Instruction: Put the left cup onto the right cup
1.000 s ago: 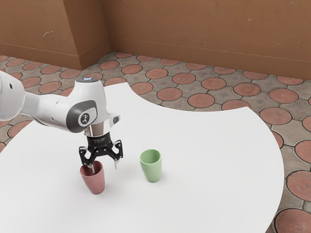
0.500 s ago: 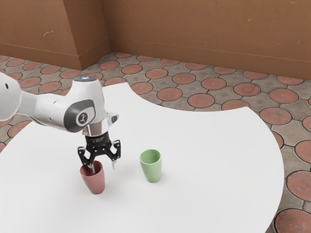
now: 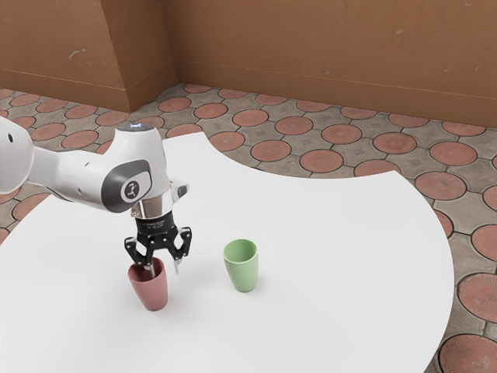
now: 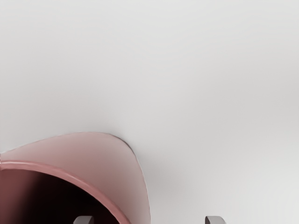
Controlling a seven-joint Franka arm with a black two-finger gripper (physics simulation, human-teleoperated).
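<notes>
The red cup (image 3: 150, 291) stands upright on the white table (image 3: 334, 256), toward the exterior view's left. The green cup (image 3: 241, 266) stands upright about a cup's width to its right. My gripper (image 3: 159, 266) points straight down over the red cup's rim on the side facing the green cup. One finger reaches inside the cup and the other hangs outside its wall. In the wrist view the red cup (image 4: 70, 177) lies just under the hand, and the outer fingertip (image 4: 214, 220) stands apart from the wall. The gripper is open.
The table's curved edge (image 3: 435, 233) runs along the exterior view's right, with tiled floor (image 3: 342, 136) beyond it. Bare white tabletop surrounds both cups.
The fingers have drawn closer together around the red cup's wall. The hand has shifted slightly toward the exterior view's left. Neither cup has moved.
</notes>
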